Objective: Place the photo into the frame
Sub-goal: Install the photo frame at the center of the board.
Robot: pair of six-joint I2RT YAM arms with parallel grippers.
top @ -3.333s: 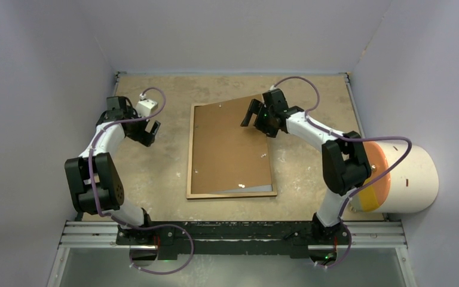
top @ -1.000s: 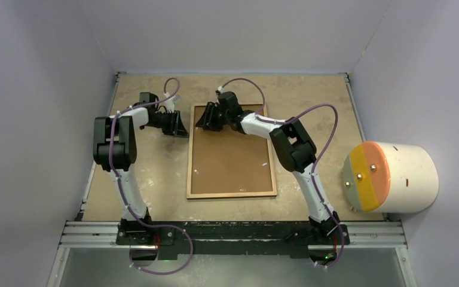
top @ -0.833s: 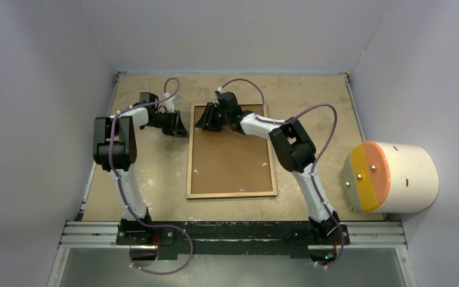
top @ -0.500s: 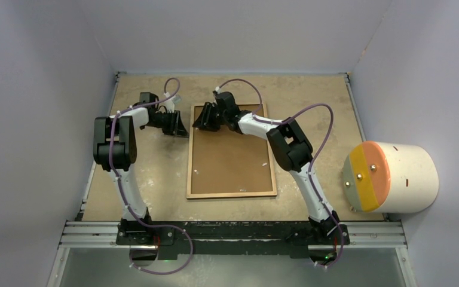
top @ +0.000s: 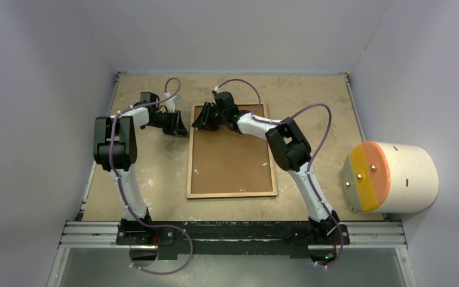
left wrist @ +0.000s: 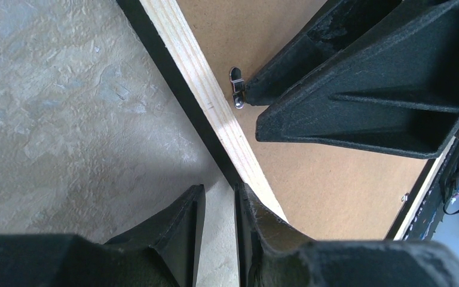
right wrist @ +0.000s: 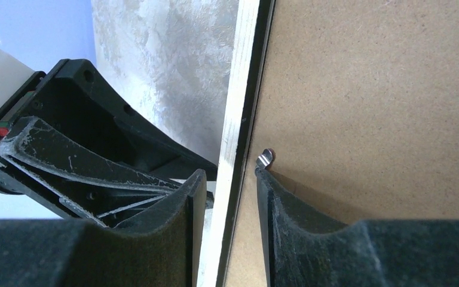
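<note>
Right gripper (right wrist: 230, 176), barely parted and empty, rests one fingertip (right wrist: 269, 185) on a small silver metal tab (right wrist: 266, 156) just inside the rim of the face-down, wood-backed rectangular frame (top: 232, 194), probably to swivel it. Across that rim the left gripper (left wrist: 215, 194), likewise empty with only a slit between its fingers, seemingly steadies the frame. Photo not visible.

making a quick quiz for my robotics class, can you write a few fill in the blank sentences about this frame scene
1. The frame lies flat on the table with its ____ side facing up.
2. The left gripper and the right gripper are both at the frame's far ____ corner.
3. The backing board inside the rim is plain ____.
4. A fingertip of the ____ gripper touches the small metal tab.

Missing words: back; left; brown; right
</note>
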